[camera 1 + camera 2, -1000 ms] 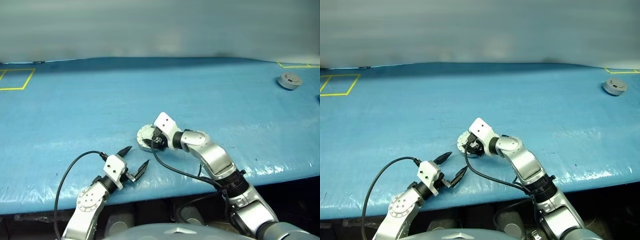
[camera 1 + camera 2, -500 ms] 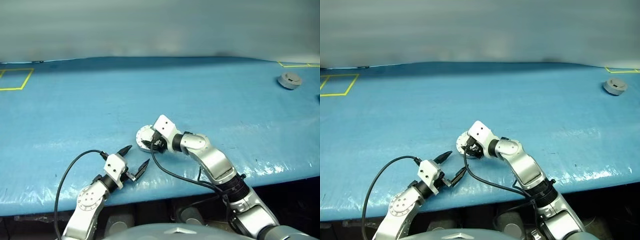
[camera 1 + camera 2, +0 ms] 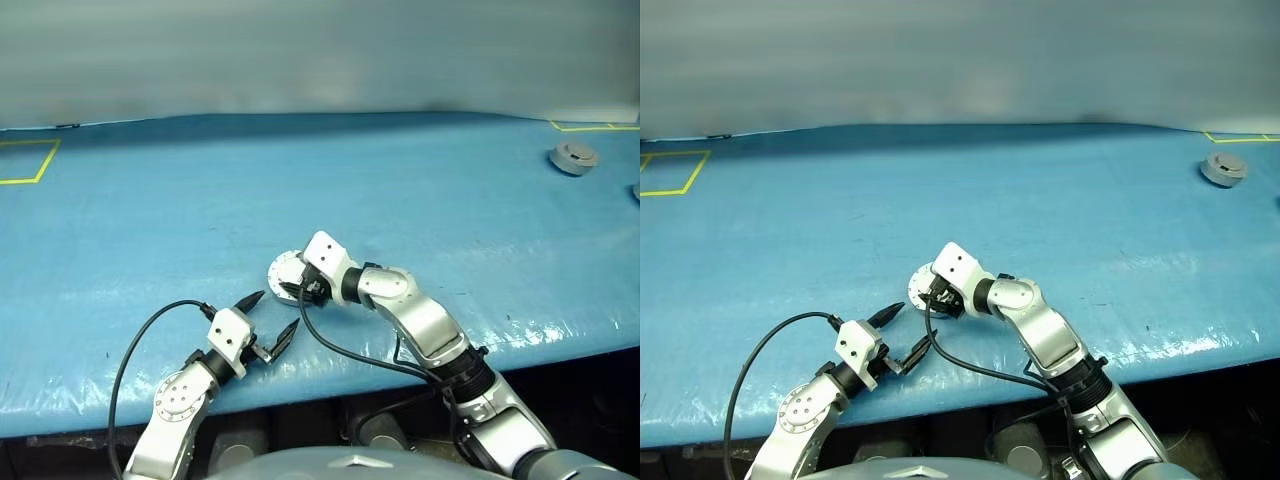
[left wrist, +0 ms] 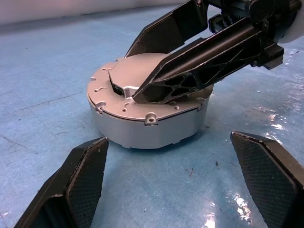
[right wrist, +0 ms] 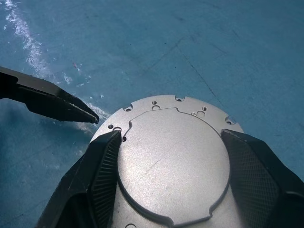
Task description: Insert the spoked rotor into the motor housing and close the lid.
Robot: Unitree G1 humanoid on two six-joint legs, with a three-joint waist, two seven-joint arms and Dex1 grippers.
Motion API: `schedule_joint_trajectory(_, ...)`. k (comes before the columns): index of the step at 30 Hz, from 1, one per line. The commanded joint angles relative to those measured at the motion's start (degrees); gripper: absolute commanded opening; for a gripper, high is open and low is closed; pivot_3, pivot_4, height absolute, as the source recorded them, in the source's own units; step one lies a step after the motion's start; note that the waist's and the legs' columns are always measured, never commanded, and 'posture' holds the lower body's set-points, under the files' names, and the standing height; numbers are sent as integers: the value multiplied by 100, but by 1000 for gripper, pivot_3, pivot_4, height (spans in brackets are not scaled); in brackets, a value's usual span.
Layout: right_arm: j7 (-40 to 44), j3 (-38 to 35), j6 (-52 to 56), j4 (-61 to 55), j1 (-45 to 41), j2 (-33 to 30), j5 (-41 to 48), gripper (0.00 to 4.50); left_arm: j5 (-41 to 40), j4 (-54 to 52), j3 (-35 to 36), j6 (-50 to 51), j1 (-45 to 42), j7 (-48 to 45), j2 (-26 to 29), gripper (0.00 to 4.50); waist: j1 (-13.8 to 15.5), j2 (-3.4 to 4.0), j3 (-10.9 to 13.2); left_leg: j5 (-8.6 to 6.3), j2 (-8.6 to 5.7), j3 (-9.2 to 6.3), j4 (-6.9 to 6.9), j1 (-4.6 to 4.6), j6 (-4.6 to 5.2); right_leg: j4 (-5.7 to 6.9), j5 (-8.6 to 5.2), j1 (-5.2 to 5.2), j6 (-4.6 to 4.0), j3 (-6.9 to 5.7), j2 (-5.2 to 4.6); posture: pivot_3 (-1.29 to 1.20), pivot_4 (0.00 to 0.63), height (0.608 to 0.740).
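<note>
The lid [image 4: 142,102] sat closed on the motor housing [image 4: 156,130], plain grey outer face up w/ its raised middle showing, the pair resting on the blue table [image 3: 420,190] near the front edge, roughly mid-width. You couldn't see the spoked rotor, and the housing's inside was covered by the lid, so windings etc. couldn't be checked.

Your right gripper [image 5: 166,156] straddled the raised middle of the lid, one finger on each side of it and lying over the lid's top; fingers [image 5: 102,166] looked pressed against that raised part's edge, so it read as clasping the lid's middle, though true contact was hard to confirm. In the head views the R gripper body covered most of the housing; just a pale arc showed beside it.

Your left gripper [image 3: 268,330] was spread wide w/ nothing in it, just beside the housing on the near side, tips aimed at it, not touching. In the left wrist view its fingertips showed, only the fingers' lower parts were cut off by the frame.

Surface: blue, slightly glossy sheet w/ faint scuffs and glare patches near the front edge. Behind it a plain grey-blue wall [image 3: 320,50]. Yellow tape outlines at the far left [image 3: 25,165] and far right [image 3: 590,126] corners, both cut by the frame.

Count: 1 housing+lid assy, 2 grippers, 2 more grey parts [image 3: 573,157] far off at the right, one cut by the frame, too small to identify, well apart from everything; 2 tape marks.
</note>
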Motion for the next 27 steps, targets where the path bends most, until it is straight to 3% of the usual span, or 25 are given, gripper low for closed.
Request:
schedule_joint_trajectory(1, 42, 88, 437, 185, 72, 209, 169, 3033, -44, -44, -8, -56, -14, 2, -12, 4500, -22, 0, 0, 0, 0, 0, -1, 0, 0, 1, -1, -1, -1, 0, 3, 0, 150, 740)
schedule_joint_trajectory(10, 352, 494, -161, 50, 106, 58, -26, 3033, -43, -47, -11, -50, -20, -5, -9, 4500, -24, -1, 1, 0, -1, 0, -15, -1, 0, -4, -4, -5, -7, -1, -2, 0, 150, 740)
schedule_joint_trajectory(17, 66, 312, -31, 258, 40, 138, -140, 3033, -45, -53, -5, -27, -46, -4, -15, 4500, -23, -1, 1, -1, -2, 1, -20, -1, -1, -5, -5, -5, -7, -2, -2, 0, 150, 740)
schedule_joint_trajectory(27, 503, -18, 456, -323, -267, -174, 268, 3033, -55, -24, -3, -16, -76, -14, -18, 4500, 15, -3, 3, -1, -2, 1, -19, -8, -2, -7, -4, -8, -7, -2, -10, 0, 150, 740)
